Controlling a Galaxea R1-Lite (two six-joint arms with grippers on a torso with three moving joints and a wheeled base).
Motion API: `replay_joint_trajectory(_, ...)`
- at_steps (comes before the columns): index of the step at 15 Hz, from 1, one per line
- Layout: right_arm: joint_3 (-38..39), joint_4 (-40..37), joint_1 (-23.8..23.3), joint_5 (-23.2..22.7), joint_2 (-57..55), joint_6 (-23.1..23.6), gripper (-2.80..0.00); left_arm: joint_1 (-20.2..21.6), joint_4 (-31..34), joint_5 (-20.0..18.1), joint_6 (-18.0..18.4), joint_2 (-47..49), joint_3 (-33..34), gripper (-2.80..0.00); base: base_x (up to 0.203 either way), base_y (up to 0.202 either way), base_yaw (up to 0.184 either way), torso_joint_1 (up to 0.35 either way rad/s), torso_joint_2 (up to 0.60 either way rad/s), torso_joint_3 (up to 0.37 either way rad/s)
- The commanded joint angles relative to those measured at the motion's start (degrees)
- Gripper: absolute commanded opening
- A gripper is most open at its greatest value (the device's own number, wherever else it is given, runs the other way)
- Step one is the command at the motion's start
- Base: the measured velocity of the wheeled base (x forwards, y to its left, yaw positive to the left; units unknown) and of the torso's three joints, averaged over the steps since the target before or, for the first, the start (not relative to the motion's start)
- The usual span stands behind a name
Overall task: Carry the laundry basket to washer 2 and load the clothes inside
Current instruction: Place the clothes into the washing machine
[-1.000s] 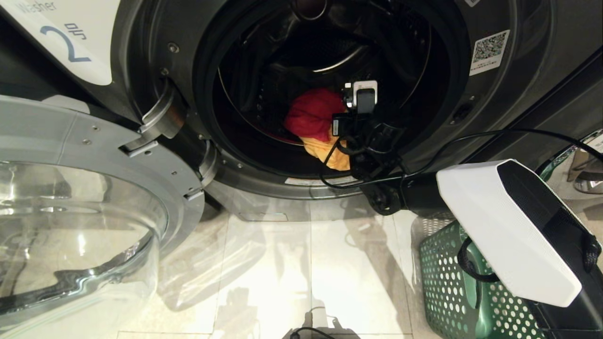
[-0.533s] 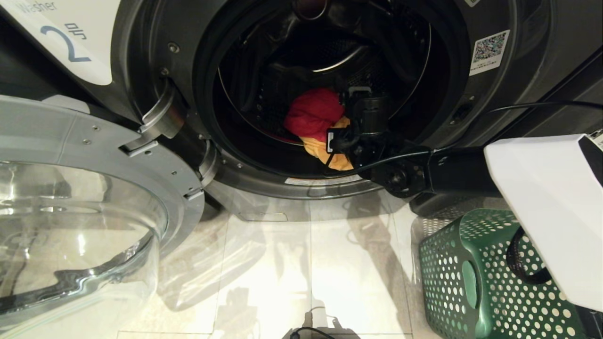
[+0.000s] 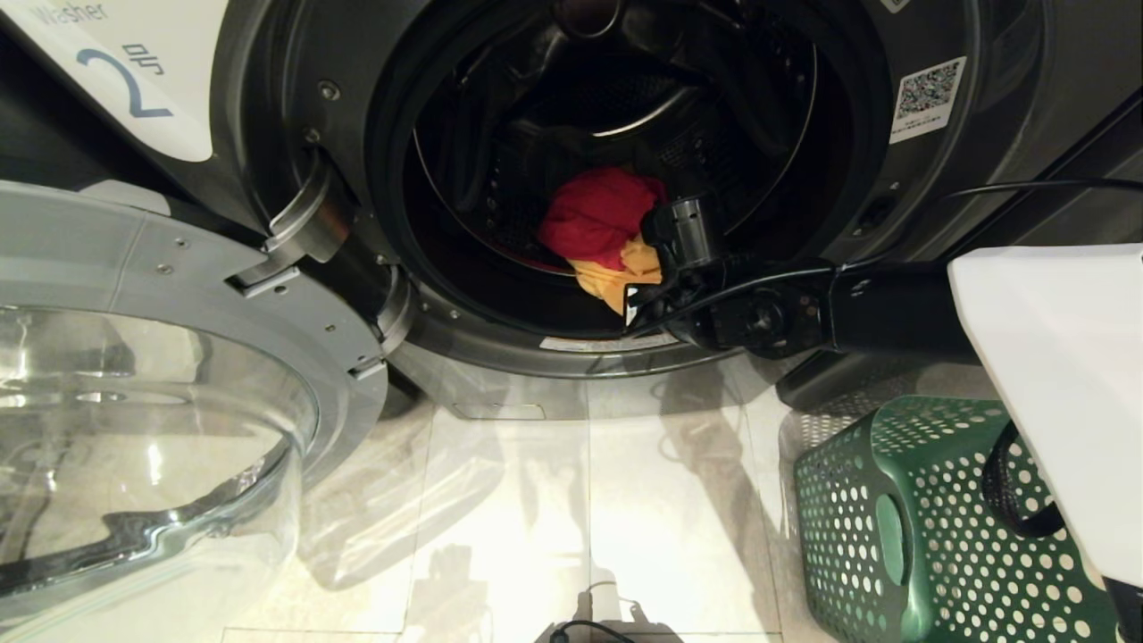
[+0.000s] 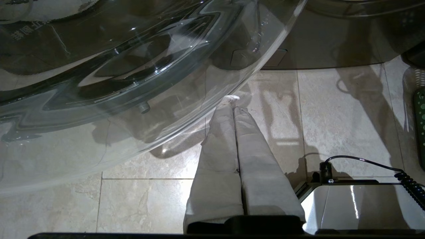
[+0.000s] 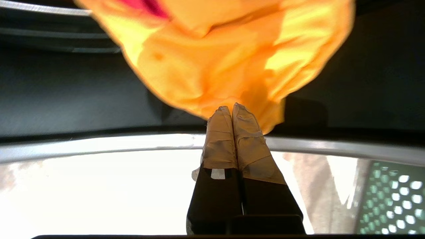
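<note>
While the washer point(image 3: 938, 179) stands with its door point(image 3: 179, 357) swung wide to the robot's left, the right arm reaches across from the right into the drum mouth. Its gripper point(image 5: 231, 108) has both taped fingers pressed flat together, with nothing between them; the tips sit right at the lower edge of the yellow cloth point(image 5: 212, 63), and whether they touch it I cannot tell. In the head view the gripper itself is hidden behind the wrist.

Inside the drum the red cloth point(image 3: 594, 219) lies bunched on the drum floor, and the yellow cloth point(image 3: 625, 277) lies just below it, nearer the door rim, touching it. Darker fabric further back in the drum may be the trousers, though the gloom makes that unsure.

On the tiled floor point(image 3: 536, 500) the green basket point(image 3: 884, 527) stands to the right of the washer, under the right arm's white shell; a corner of it shows in the right wrist view too point(image 5: 388, 199).

Parked low, the left gripper point(image 4: 234, 101) hangs over the tiles beside the edge of the glass door bowl point(image 4: 116, 76), its fingers closed on nothing.
</note>
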State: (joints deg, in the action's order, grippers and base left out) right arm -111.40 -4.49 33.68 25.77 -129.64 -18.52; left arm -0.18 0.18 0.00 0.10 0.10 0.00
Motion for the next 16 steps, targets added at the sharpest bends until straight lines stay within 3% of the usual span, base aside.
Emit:
replay_joint_trajectory(1, 0.0, -0.1, 0.0, -0.8, -1.8, -1.8, -2.8, 0.0, 0.0, 0.0, 0.0, 0.0, 0.0, -2.8, 0.0, 0.0, 0.0, 0.0, 0.0, 0.0)
replay_joint_trajectory(4, -0.5, 0.3, -0.1, -2.9, -3.9, -4.5, -2.8, 0.0, 0.0, 0.0, 0.0, 0.1, 0.0, -2.8, 0.0, 0.0, 0.0, 0.0, 0.0, 0.0)
replay_joint_trajectory(7, -0.8, 3.7, -0.5, -4.0, -5.5, -4.4, -2.8, 0.0, 0.0, 0.0, 0.0, 0.0, 0.0, -2.8, 0.0, 0.0, 0.0, 0.0, 0.0, 0.0)
replay_joint_trajectory(11, -1.2, 14.3, -2.0, -3.5, -6.6, 3.2, -2.8, 0.0, 0.0, 0.0, 0.0, 0.0, 0.0, -2.8, 0.0, 0.0, 0.0, 0.0, 0.0, 0.0)
replay_joint_trajectory(16, -1.2, 21.4, -4.2, -3.5, -7.3, 9.3, -2.8, 0.0, 0.0, 0.0, 0.0, 0.1, 0.0, -2.8, 0.0, 0.0, 0.0, 0.0, 0.0, 0.0)
